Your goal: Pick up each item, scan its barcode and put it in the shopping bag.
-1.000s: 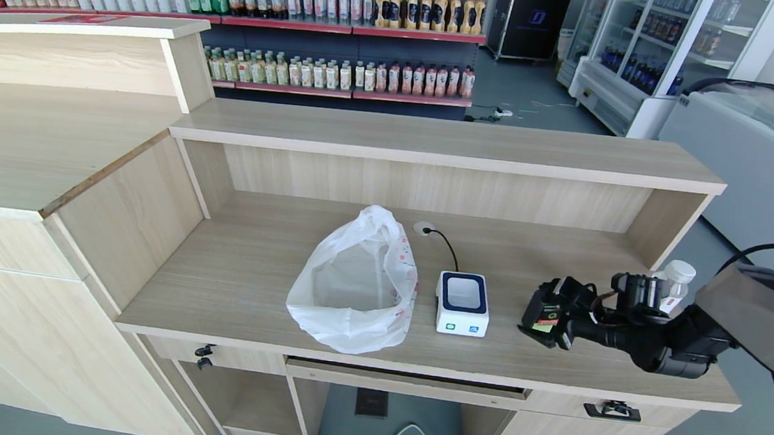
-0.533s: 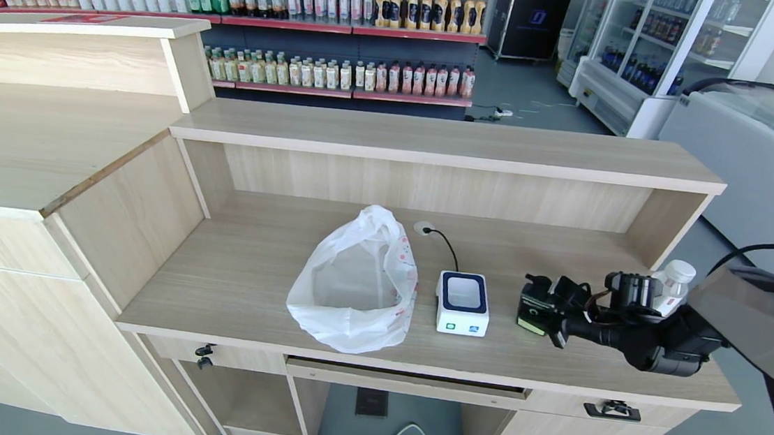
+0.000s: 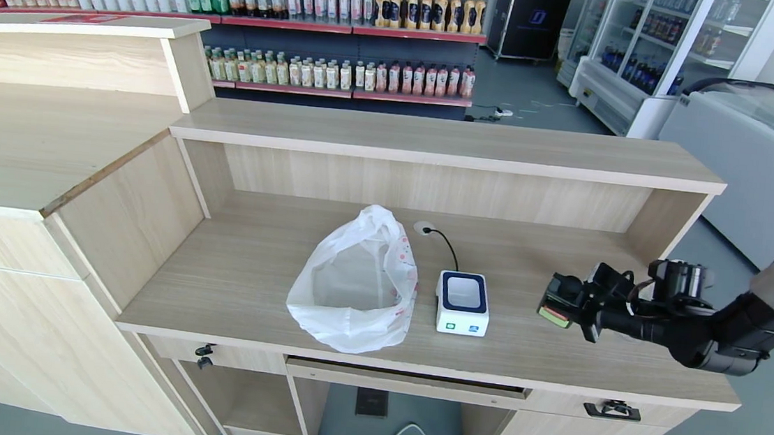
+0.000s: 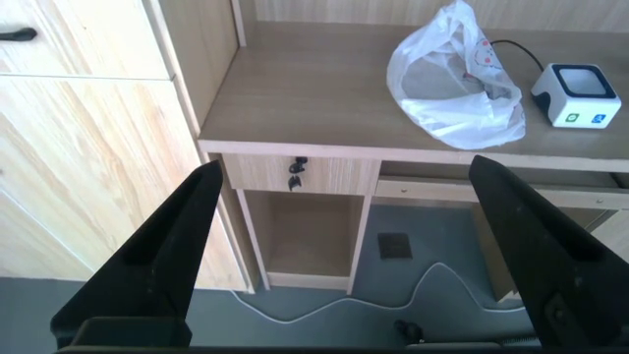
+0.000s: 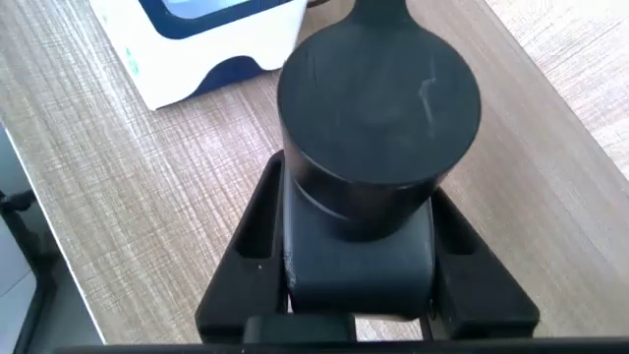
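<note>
The right claw (image 3: 560,301) grips a dark can (image 5: 378,108) at 3 o'clock of the scanner (image 3: 462,302) — likely not scanned yet. The shopping bag (image 3: 357,313) looks empty — the left claw (image 4: 344,172) hangs wide open.

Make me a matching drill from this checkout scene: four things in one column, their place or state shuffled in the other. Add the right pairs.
Things
1. shopping bag
2. scanner
3. dark container
4. left gripper

Place or state
A. clamped in the right gripper, over the counter
B. open, off the counter, above the floor in front of it
C. thin white plastic, lying on the counter with its mouth open
D. white box with a dark blue frame, a black cable at its back

Pairs: 1-C, 2-D, 3-A, 4-B
</note>
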Controlling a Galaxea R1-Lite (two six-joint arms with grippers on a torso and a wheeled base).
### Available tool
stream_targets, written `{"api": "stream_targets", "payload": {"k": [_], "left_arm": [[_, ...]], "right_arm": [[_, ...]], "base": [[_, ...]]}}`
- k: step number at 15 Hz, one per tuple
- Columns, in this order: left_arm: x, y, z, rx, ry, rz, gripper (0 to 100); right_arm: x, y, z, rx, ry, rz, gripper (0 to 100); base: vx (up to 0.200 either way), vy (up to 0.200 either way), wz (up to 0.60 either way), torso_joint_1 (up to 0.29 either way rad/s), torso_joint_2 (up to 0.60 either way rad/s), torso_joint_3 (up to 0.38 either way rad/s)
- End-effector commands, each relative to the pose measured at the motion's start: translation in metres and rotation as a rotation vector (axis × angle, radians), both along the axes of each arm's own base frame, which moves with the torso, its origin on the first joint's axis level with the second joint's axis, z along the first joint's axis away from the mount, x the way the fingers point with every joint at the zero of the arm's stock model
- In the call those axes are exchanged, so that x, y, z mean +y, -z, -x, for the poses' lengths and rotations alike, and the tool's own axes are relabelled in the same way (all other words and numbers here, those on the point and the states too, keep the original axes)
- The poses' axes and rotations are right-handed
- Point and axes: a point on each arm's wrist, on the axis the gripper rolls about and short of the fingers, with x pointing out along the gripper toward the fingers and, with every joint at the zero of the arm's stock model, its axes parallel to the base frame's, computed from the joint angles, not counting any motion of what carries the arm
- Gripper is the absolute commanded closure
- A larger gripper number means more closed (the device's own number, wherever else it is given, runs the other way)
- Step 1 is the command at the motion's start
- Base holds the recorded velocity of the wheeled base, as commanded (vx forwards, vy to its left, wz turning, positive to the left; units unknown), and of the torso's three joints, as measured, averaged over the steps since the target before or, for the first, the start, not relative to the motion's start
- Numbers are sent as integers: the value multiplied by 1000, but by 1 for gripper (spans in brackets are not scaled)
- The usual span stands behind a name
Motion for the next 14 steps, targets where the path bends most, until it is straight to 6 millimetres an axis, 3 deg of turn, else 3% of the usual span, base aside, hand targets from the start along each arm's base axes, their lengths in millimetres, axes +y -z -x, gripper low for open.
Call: {"api": "stream_targets", "payload": {"k": [1,4,5,6,7,8,10,12,14], "left_arm": [[0,0,0,2,0,0,0],[0,0,0,0,0,0,0],[0,0,0,2,0,0,0],[0,0,0,2,-1,0,0],[0,0,0,0,0,0,0],[0,0,0,2,0,0,0],[0,0,0,2,-1,0,0],[0,0,0,2,0,0,0],[0,0,0,2,-1,0,0]], "right_arm": [[-15,-56,42,-64,41,4,100],[-14,-112,78,-190,59,33,100],[-7,-141,109,-261,59,58,100],[0,-150,131,-308,45,97,100],[4,-154,144,-350,28,142,100],[13,-155,175,-465,-23,277,100],[27,-150,209,-612,-131,440,100],[52,-148,223,-756,-319,537,100],[74,-156,227,-1025,-462,705,100]], "base": [[0,0,0,0,0,0],[0,0,0,0,0,0],[0,0,0,0,0,0],[0,0,0,0,0,0],[0,0,0,0,0,0],[0,0,0,0,0,0],[0,0,0,0,0,0],[0,0,0,0,0,0],[0,0,0,0,0,0]]}}
